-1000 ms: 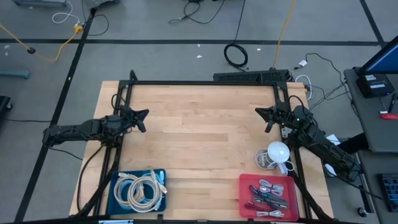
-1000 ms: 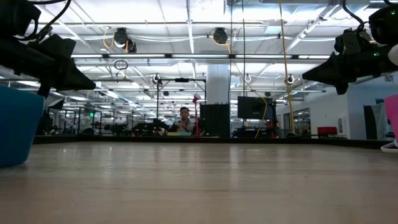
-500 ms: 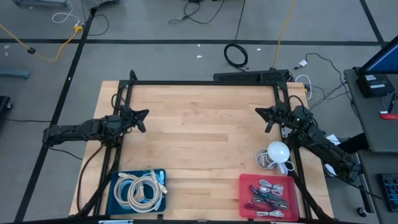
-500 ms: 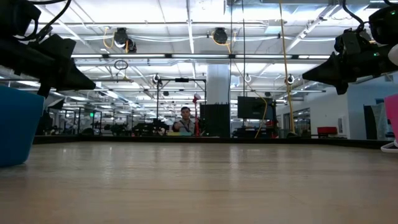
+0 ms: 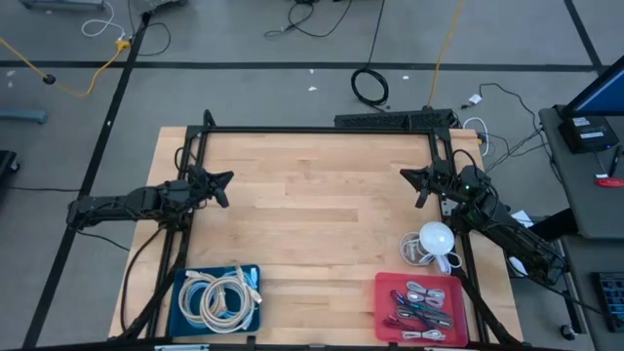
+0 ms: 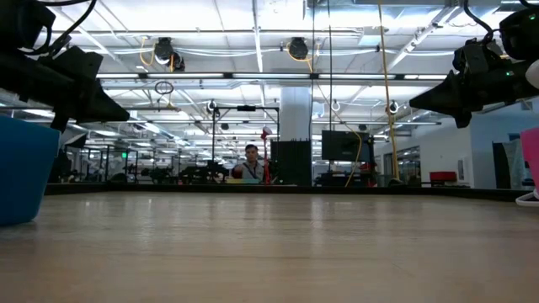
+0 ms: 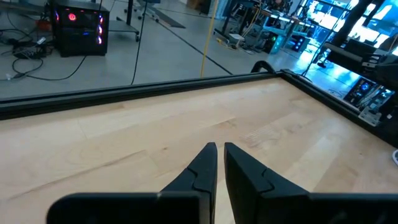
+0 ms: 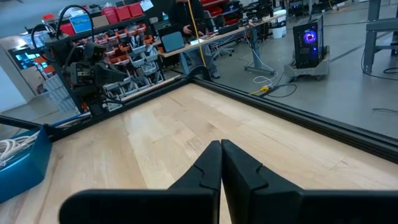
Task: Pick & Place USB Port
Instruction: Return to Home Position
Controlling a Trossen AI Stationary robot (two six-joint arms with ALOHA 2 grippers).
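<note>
A red tray (image 5: 421, 307) at the table's near right corner holds several small USB cables and plugs. A blue bin (image 5: 219, 297) at the near left holds coiled white cables; its wall shows in the low view (image 6: 25, 172) and in the right wrist view (image 8: 22, 158). My left gripper (image 5: 224, 185) hovers shut over the table's left side, and its fingers show in its wrist view (image 7: 219, 149). My right gripper (image 5: 408, 179) hovers shut over the right side, pointing at the left arm (image 8: 87, 71). Both are far from the trays.
A white round object (image 5: 436, 237) with a small cable bundle (image 5: 416, 252) sits just beyond the red tray, near the right arm's base. A black frame rail (image 5: 322, 129) runs along the table's far edge. Bare wood (image 5: 317, 210) lies between the two grippers.
</note>
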